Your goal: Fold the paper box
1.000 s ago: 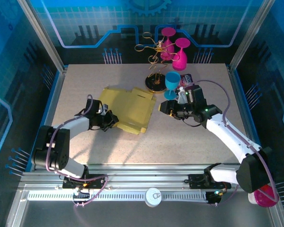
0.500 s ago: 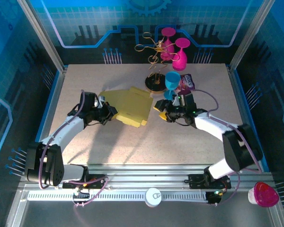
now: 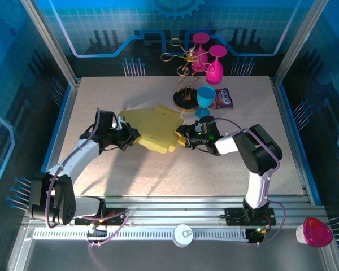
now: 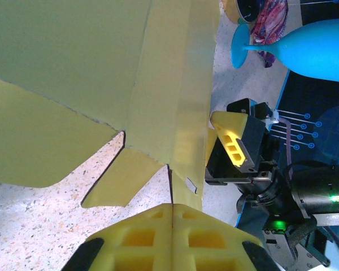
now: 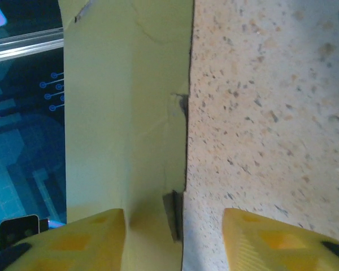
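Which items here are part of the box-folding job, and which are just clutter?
Job: paper box, left hand, right hand.
Clutter: blue goblet, purple snack packet, pink goblets, gold wire stand, pink cup.

On the speckled worktop (image 3: pixel 158 169): paper box (image 3: pixel 152 127) mid-surface; blue goblet (image 3: pixel 205 97), snack packet (image 3: pixel 223 100) and wire rack (image 3: pixel 185 100) by the far edge.
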### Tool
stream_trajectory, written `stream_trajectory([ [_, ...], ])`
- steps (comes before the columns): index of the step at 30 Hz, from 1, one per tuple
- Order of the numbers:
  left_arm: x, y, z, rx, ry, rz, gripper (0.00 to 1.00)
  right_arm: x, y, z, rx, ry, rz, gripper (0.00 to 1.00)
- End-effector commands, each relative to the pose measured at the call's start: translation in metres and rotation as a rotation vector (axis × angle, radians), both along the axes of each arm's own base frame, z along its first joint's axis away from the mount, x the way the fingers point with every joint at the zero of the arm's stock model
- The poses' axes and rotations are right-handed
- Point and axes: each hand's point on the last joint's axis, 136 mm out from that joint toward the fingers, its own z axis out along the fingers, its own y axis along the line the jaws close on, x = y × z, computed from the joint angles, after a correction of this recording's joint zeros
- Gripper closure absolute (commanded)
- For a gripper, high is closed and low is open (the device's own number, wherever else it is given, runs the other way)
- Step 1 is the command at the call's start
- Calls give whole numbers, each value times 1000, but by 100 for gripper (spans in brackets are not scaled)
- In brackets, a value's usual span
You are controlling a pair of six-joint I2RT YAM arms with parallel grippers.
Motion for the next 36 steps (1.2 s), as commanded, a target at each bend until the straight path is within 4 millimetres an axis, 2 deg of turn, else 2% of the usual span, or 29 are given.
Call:
stream_trajectory([
  [1,-1,-3,18,-39,-4,-4,100,12,7,20,55,-72,-39,64],
  [6,-1,0,24,-37,-9,-2,100,12,2,33,79,-97,-107,95],
  [7,-1,2,26,-31,-12,4,93,13,0,39,84,-106,-126,99],
  [9,0,10,35,15,-28,25,63,13,0,62,101,-132,-157,100],
  [12,-3,40,58,195,-49,112,50,10,3,107,72,-156,-176,100],
  [15,-7,74,93,356,-82,238,47,2,6,157,-12,-185,-179,100],
  [17,-5,85,119,401,-121,285,47,-5,2,183,-77,-187,-196,100],
  [21,6,82,168,361,-219,304,47,-19,-17,227,-205,-185,-280,100],
  [24,12,75,190,319,-260,293,47,-35,-42,254,-313,-151,-369,100],
  [27,15,67,201,278,-279,270,47,-60,-77,277,-462,-86,-469,100],
  [30,17,59,200,244,-267,237,48,-89,-113,291,-635,5,-551,100],
  [32,18,54,197,219,-260,218,48,-102,-125,288,-720,69,-563,100],
  [34,19,48,195,196,-256,196,49,-105,-123,279,-762,101,-557,100],
  [36,22,39,194,154,-245,168,51,-95,-111,264,-734,104,-561,100],
])
